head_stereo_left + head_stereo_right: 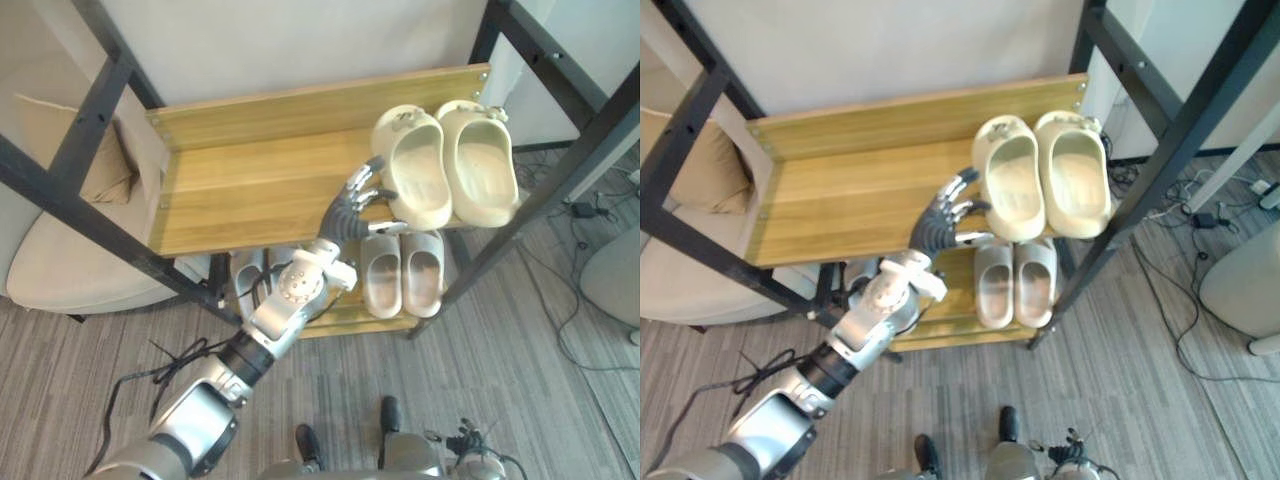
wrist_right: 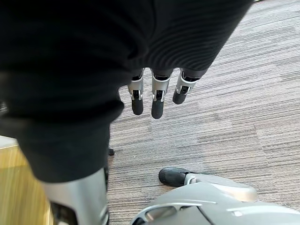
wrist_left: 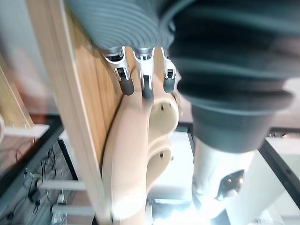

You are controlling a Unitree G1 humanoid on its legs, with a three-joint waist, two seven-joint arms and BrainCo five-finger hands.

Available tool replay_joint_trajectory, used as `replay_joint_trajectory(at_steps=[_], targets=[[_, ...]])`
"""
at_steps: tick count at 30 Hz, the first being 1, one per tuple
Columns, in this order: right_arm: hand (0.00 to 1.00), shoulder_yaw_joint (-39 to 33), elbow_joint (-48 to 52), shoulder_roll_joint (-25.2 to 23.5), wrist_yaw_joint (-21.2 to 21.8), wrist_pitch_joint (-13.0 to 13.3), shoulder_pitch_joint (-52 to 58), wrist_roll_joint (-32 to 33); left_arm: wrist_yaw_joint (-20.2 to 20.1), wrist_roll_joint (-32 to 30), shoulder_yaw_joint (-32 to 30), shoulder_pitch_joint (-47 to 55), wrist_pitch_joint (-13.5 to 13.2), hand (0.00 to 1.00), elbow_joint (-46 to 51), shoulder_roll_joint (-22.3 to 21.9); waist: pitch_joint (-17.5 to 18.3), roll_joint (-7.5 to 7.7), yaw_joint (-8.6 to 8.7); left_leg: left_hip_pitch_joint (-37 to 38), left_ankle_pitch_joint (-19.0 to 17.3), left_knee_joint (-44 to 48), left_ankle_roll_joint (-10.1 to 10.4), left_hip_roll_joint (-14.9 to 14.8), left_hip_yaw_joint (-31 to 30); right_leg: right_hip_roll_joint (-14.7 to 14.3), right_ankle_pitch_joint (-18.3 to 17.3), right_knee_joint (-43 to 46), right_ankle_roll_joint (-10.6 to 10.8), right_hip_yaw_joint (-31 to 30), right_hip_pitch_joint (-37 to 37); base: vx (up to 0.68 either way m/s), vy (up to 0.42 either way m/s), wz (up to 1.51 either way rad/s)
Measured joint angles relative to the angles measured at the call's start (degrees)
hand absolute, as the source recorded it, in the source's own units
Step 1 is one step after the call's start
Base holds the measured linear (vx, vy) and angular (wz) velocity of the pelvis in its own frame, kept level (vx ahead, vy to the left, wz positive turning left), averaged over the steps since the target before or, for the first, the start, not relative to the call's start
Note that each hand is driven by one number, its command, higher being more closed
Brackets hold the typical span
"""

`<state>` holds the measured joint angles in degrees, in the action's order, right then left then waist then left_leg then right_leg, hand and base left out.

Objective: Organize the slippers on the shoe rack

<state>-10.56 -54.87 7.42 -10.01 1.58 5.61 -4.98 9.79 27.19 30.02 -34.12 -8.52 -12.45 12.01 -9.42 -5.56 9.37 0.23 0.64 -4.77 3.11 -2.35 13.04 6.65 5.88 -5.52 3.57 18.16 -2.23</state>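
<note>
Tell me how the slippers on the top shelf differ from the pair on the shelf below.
The top pair is cream-yellow and bulky; the lower pair is paler, greyish-white and slimmer. The top pair sits at the top shelf's right end with the left robot hand against its side; the lower pair lies untouched. Both pairs lie side by side, openings up.
</note>
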Motion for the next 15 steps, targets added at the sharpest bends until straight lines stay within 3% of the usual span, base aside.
replay_joint_trajectory(at_steps=[8,15], targets=[[0.00,1.8,-0.1,0.9,0.6,-0.5,-0.6,0.0,0.0,2.9,-3.8,6.5,0.3,0.00,7.5,3.8,0.0,0.11,-0.67,0.1,0.5,0.0,-0.4,0.2,-2.0,0.3,-0.1,0.4,0.2,2.2,1.3,0.00,0.005,0.14],[0.00,4.1,-0.4,1.7,1.3,-0.6,-1.0,-0.1,-3.1,7.6,-3.2,15.8,0.2,0.00,18.1,5.7,0.2,0.74,-3.29,0.8,0.6,-0.1,-0.4,0.3,-3.4,0.3,-0.4,0.4,0.2,3.6,2.5,0.00,0.009,0.09]])
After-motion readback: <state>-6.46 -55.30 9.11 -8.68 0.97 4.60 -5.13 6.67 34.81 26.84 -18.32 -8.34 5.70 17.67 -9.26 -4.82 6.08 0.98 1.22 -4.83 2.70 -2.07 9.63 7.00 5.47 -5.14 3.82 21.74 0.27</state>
